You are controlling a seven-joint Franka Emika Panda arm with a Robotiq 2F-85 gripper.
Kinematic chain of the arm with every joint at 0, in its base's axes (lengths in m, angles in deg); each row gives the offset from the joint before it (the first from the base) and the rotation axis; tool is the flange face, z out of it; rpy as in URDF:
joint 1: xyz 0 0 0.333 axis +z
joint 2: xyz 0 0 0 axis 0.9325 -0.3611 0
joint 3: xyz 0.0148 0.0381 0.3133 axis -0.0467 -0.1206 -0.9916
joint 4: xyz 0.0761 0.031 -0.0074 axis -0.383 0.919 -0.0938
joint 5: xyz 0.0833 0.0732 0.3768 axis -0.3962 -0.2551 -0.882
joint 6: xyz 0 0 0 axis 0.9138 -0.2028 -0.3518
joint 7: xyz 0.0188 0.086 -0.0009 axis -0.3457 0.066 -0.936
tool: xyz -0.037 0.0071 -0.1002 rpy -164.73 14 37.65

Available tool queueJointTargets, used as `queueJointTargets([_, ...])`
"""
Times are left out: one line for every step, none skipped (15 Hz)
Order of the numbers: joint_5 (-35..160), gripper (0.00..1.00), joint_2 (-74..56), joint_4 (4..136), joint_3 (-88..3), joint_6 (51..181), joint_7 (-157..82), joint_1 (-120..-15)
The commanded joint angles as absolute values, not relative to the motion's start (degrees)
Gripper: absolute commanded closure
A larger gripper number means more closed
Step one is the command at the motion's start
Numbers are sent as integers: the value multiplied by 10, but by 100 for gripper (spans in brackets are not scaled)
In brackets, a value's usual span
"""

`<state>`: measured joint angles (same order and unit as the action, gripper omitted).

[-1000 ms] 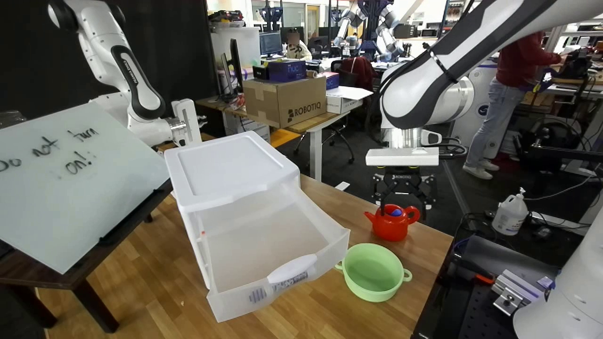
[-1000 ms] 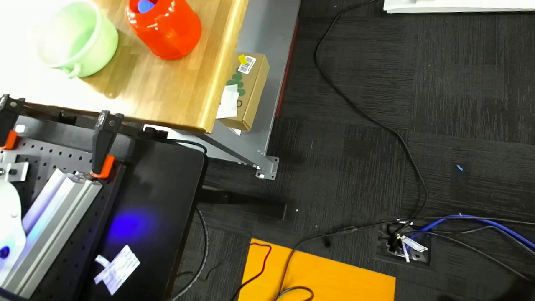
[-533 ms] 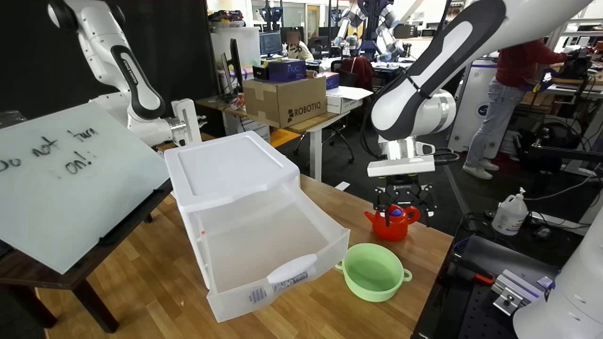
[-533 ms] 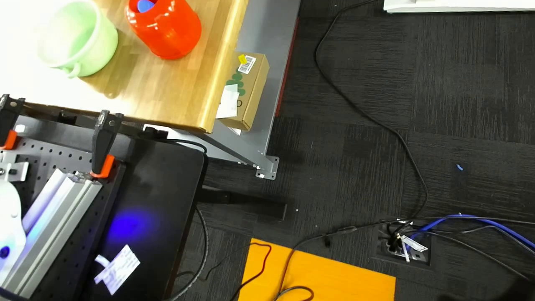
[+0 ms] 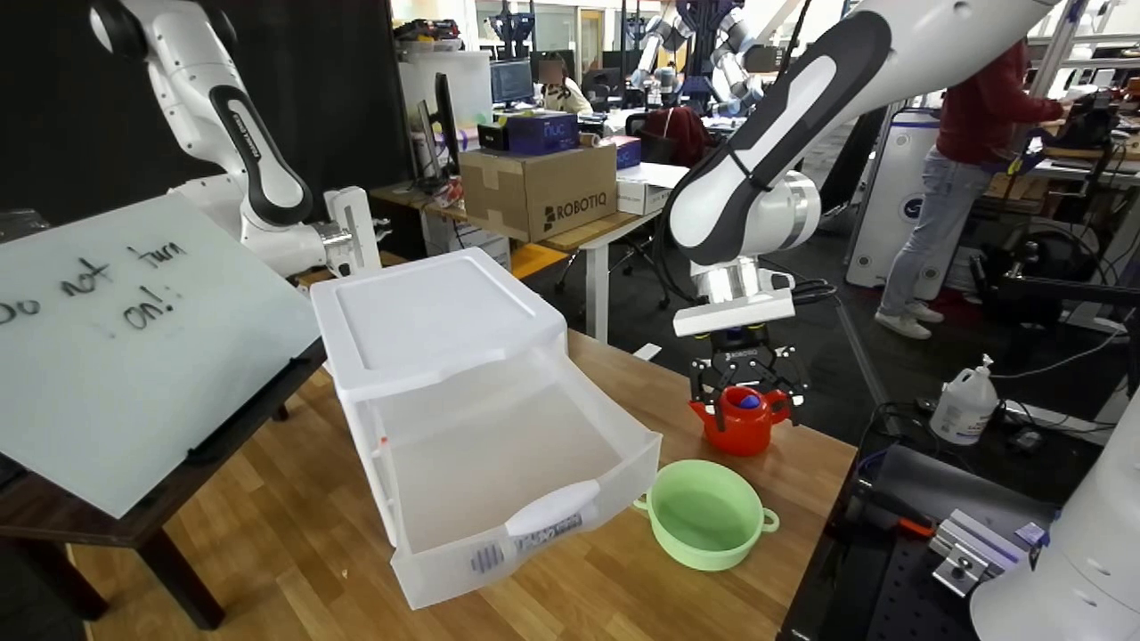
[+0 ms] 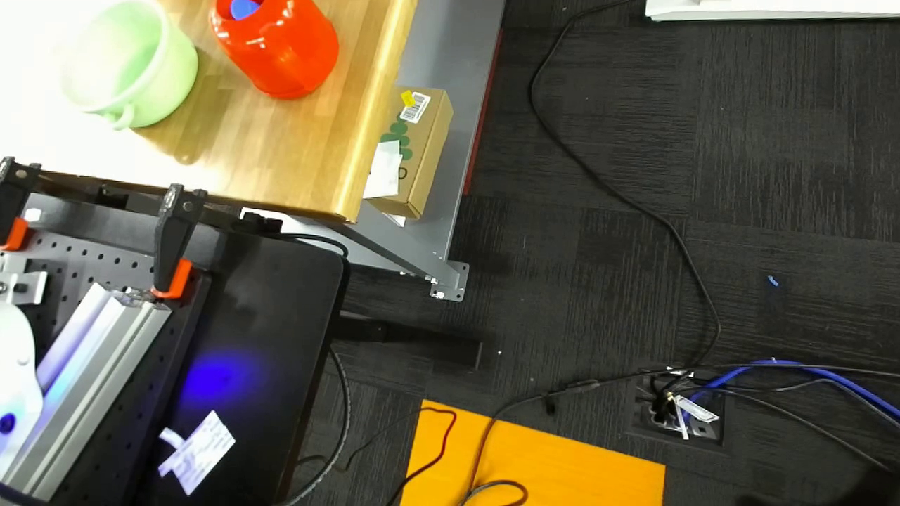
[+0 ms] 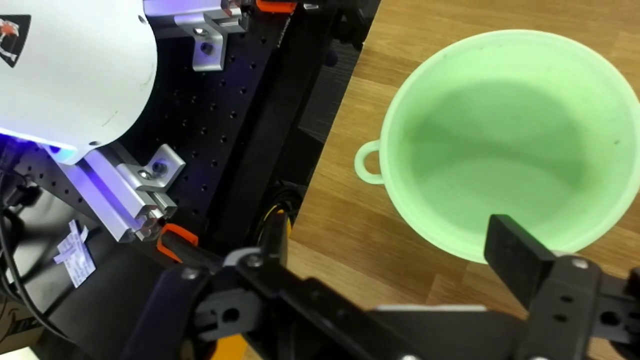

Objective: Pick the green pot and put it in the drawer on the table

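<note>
See nearest, along the bottom of the wrist view, the gripper (image 7: 390, 240), with its 2 black fingers (image 7: 517, 260) spread well apart and wood of the table (image 7: 370, 270) showing between. Find the green pot (image 7: 500, 155) beyond, upright on that table at the upper right of the frame, with 1 side handle at its left and its lower rim partly hidden by a fingertip; cannot tell touching from apart there. In an exterior view, find the pot at lower right of centre, just beside the front corner of the drawer (image 5: 445, 570), pulled out of a white unit (image 5: 436, 312) in mid-frame. Spot a red teapot (image 5: 745, 438) farther back, partly covered by the gripper in that frame. Note a white board (image 5: 151, 356) at the left, a cardboard box (image 5: 534, 196) at upper centre and a person (image 5: 966, 151) in red at upper right.
</note>
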<state>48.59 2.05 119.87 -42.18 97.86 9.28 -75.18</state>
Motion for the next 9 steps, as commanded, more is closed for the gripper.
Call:
queueJointTargets([485,0,20,1198,-414,977,92,-744])
queueJointTargets([485,0,20,1198,-414,977,92,-744])
queueJointTargets([485,0,20,1198,-414,977,92,-744])
queueJointTargets([485,0,20,1198,-414,977,92,-744])
queueJointTargets([485,0,20,1198,-414,977,92,-744])
queueJointTargets([485,0,20,1198,-414,977,92,-744])
queueJointTargets([485,0,14,1190,-416,968,90,-742])
queueJointTargets([488,0,1,1176,-421,957,91,-736])
queueJointTargets([489,0,-11,1165,-426,952,95,-729])
